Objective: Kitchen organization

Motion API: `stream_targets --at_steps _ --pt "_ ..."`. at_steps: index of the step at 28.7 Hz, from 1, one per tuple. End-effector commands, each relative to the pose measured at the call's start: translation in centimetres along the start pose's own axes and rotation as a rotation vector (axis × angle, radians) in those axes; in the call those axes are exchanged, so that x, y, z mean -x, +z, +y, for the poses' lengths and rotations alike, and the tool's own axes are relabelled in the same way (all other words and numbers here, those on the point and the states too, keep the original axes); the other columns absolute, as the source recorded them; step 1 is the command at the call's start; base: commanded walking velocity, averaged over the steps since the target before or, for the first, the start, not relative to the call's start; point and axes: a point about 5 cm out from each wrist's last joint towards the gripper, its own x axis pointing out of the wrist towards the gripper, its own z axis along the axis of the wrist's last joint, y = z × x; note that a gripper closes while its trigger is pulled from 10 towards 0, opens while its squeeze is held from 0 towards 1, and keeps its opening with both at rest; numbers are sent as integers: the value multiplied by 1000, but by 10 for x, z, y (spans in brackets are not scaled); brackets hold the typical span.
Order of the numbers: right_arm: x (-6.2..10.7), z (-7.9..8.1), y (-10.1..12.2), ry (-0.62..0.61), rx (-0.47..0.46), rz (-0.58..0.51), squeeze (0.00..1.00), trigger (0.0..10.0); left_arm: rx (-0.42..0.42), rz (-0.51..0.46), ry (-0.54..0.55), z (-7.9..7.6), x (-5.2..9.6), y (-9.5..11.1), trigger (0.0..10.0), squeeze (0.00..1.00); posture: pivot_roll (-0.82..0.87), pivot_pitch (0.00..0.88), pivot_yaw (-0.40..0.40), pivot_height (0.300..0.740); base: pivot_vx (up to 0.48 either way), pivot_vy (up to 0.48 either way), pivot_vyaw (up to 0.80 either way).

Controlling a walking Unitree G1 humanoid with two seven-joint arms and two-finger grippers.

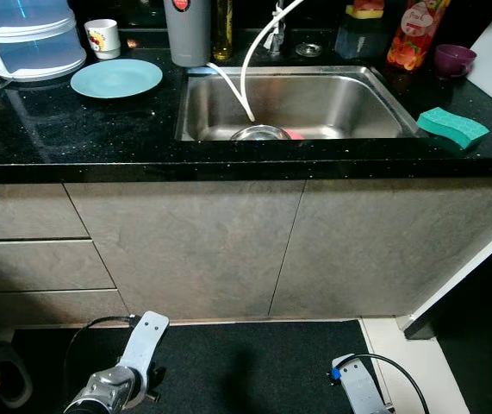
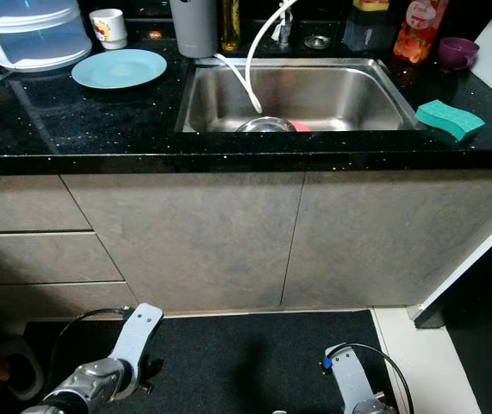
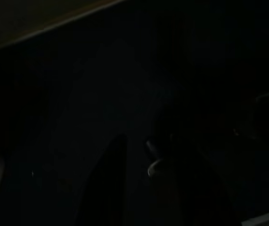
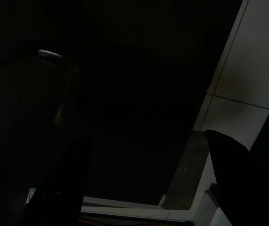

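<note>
A steel sink [image 1: 332, 103] is set into the black speckled counter [image 1: 82, 129], and down in its basin sits a round metal bowl [image 1: 260, 133] with something pink [image 1: 294, 134] just beside it; a white hose [image 1: 250, 65] curves down from the back edge into the basin toward that bowl. To the robot's left of the sink, a light blue plate [image 1: 116, 78] lies flat on the counter, with a small white printed mug [image 1: 102, 37] behind it and a stack of clear plastic containers [image 1: 28, 34] at the far left corner. A grey cylindrical canister [image 1: 187, 33] stands at the sink's back left corner, a bottle of amber liquid [image 1: 222, 30] next to it. On the right, a green sponge [image 1: 452, 127] rests on the counter edge beside the basin, and behind it a red-labelled bottle [image 1: 416, 34] and a purple cup [image 1: 454, 59] stand near the wall. Below the counter run grey cabinet doors [image 1: 297, 246] and drawers [image 1: 30, 263], over a dark mat [image 1: 246, 366] on the floor. Both silver arms hang low in front of the cabinets: the left arm [image 1: 129, 366] over the mat's left part, the right arm [image 1: 362, 388] near the mat's right edge. Both grippers are open; the wrist views are nearly black, the right one showing only pale floor tile [image 4: 252, 84] past the dark mat.
</note>
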Motion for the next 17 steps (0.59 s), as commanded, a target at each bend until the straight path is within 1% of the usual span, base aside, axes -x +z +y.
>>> stream_targets --at_steps 1,3,7,13,17 --pt "0 2 -5 10 6 18 0 10000 52 55 17 0 1 -16 10000 0 86 100 -8 740 0 0 0" --pt "0 2 -5 10 7 18 0 10000 64 62 19 -1 1 -18 10000 0 86 100 -8 740 0 0 0" --pt "0 2 -5 10 6 20 0 10000 60 60 18 -3 0 -15 10000 0 91 101 -11 740 0 0 0" --pt "0 1 -5 13 6 19 0 10000 49 67 10 -4 0 -17 10000 0 89 106 -10 740 0 0 0" --pt "0 1 -5 12 6 19 0 10000 57 66 12 -4 0 -17 10000 0 84 105 -14 740 0 0 0"
